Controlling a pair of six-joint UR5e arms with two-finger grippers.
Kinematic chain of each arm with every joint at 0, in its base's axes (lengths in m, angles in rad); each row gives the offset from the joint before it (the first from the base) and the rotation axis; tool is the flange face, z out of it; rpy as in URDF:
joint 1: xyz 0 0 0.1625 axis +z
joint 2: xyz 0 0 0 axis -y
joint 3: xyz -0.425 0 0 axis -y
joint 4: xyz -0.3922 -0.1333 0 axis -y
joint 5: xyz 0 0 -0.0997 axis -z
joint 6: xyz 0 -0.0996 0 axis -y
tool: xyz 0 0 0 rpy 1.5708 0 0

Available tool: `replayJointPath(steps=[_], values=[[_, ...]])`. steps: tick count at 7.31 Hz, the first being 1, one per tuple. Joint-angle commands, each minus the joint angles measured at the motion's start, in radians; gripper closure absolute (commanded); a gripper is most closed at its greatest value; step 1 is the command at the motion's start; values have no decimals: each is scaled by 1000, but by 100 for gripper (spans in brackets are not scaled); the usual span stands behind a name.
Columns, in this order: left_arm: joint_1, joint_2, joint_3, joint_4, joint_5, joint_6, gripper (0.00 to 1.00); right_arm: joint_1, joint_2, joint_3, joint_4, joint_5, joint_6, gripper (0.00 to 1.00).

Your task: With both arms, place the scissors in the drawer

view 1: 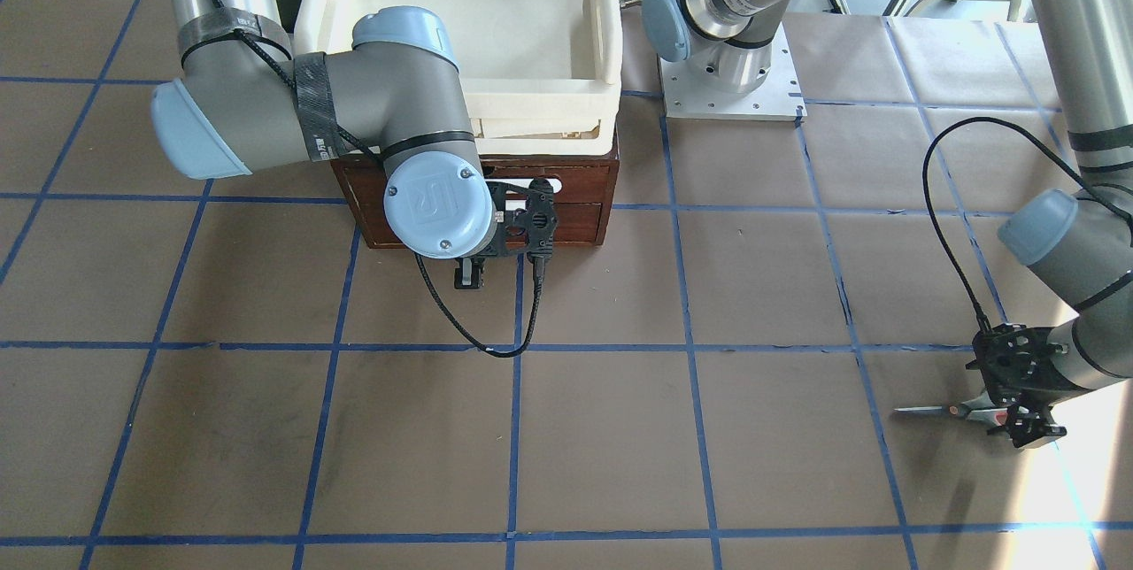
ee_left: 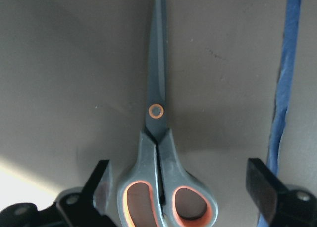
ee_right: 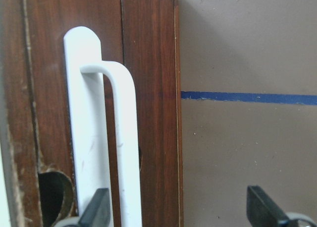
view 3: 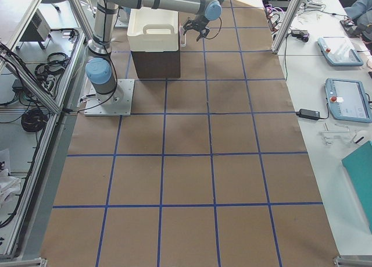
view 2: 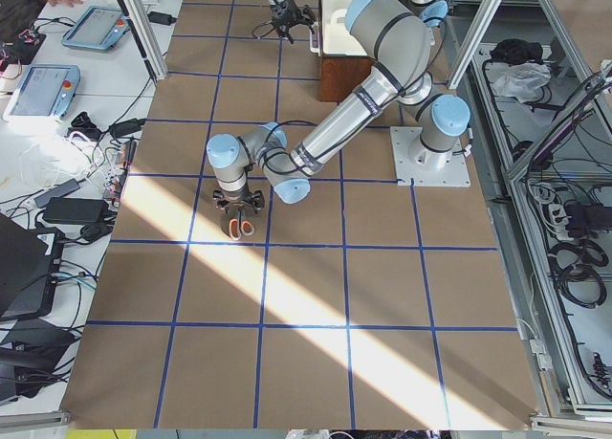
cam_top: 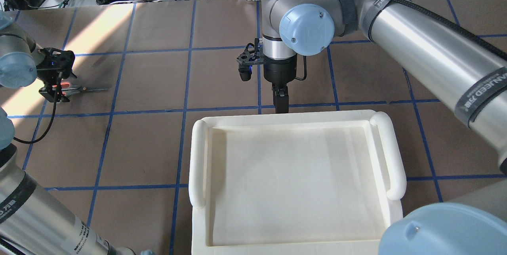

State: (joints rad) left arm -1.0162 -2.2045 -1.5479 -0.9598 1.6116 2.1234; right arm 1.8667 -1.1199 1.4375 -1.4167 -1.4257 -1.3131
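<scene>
Brown-papered table (view 1: 620, 428) gridded with blue tape; both my jaws stand spread.
My left gripper (ee_left: 181, 185) straddles the scissors (ee_left: 157, 138), which lie flat far from the drawer (ee_right: 148, 88), their loops cut off at the frame edge. My right gripper (ee_right: 178, 209) hangs beside the white bar handle (ee_right: 119, 138); my wrist hides most of the drawer front.

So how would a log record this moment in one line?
left gripper: open, straddling scissors | right gripper: open by white handle | drawer: shut | scissors: flat on table
</scene>
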Motion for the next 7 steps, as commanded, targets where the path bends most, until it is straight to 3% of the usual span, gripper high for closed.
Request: replayJointPath(steps=[1,2,4,6,7], values=[[-1,-23,-1,7,-12,3,5,0,0,12,-13,1,-5,7],[-1,-23,-1,7,-12,1,5,0,0,14,-16,1,-5,8],[-1,-23,-1,9,-7,13,16,0,0,20,-27,1,-6,18],[-1,-23,-1,12,-7,67,79,0,0,20,-31,-8,-9,26],[-1,-23,-1,12,-2,76,100,0,0,18,-31,-13,-9,30]])
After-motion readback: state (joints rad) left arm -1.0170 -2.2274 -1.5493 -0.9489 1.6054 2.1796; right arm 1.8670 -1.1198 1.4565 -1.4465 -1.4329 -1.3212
